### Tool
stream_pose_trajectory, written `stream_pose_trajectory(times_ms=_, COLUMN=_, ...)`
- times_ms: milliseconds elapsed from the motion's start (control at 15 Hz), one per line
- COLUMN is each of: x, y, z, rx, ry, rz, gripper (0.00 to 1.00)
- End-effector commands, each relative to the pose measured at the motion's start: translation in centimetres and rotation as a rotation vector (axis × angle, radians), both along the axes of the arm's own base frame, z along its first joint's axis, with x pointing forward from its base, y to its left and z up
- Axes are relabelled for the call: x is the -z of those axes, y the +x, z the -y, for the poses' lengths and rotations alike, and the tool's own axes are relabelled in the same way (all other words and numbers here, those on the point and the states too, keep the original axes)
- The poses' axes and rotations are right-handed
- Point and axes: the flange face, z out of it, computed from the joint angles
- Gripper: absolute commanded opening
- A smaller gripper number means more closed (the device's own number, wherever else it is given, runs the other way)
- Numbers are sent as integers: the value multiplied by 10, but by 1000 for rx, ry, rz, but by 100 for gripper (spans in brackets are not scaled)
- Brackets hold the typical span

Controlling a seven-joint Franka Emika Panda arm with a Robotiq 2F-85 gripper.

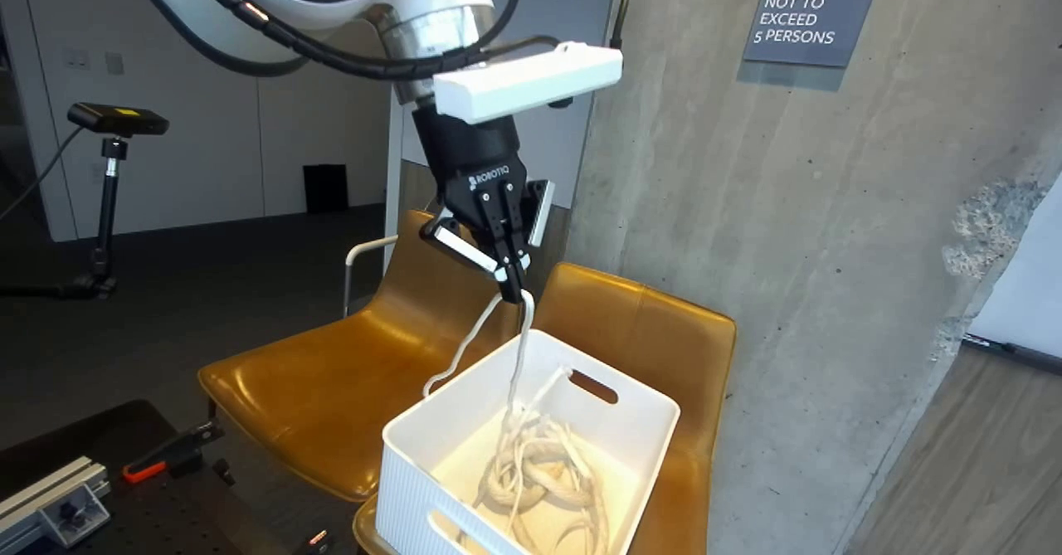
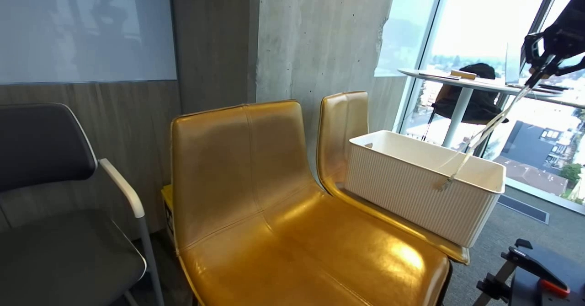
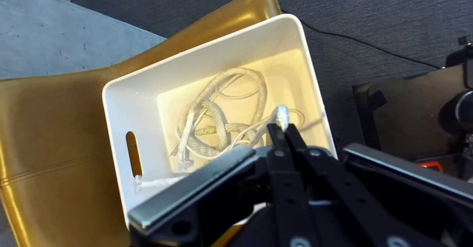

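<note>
My gripper [image 1: 513, 292] is shut on a thin white rope [image 1: 524, 323], high over the white ribbed bin [image 1: 647, 414]. In the wrist view, a bend of this rope [image 3: 282, 116] sticks out between the fingertips. Two strands hang from the grip in an exterior view: one drops into the bin, the other slants toward its rim. A frayed end [image 2: 447, 183] shows against the bin's outer wall [image 2: 393, 178]. Inside the bin lies a tangle of thicker cream rope [image 3: 221, 129] and thin cord. A short white rope end [image 3: 159, 182] rests near the handle slot, partly hidden by my gripper.
The bin stands on a tan leather chair [image 1: 630, 298], with another tan chair [image 2: 292, 233] beside it. A concrete wall [image 1: 796, 248] rises behind. A camera on a stand [image 1: 116, 119] and a dark table with an orange-marked clamp [image 1: 170, 454] are nearby.
</note>
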Motion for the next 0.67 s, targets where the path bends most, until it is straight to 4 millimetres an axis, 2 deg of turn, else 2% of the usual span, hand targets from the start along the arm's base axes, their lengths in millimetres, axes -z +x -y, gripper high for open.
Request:
stream_pose_trajectory(times_ms=0, x=-49, y=-53, z=-40, rx=12, ry=-13, rz=10, gripper=1)
stream_pose_trajectory(times_ms=200, x=-95, y=-61, z=-98, rx=27, ry=-2, rz=22, gripper=1)
stream_pose_trajectory(times_ms=267, x=-60, y=12, z=-74, rx=10, ry=11, rz=5, gripper=1)
stream_pose_trajectory(times_ms=333, x=-70, y=13, z=-90, rx=2, ry=22, rz=34, gripper=1)
stream_pose_trajectory(times_ms=400, x=-71, y=24, z=-99, rx=26, ry=16, rz=56, gripper=1)
stream_pose_trajectory(times_ms=467, x=-66, y=38, z=-106, rx=36, ry=19, rz=64, gripper=1)
stream_pose_trajectory(times_ms=600, x=-43, y=77, z=-108, rx=66, ry=-1, rz=65, gripper=1)
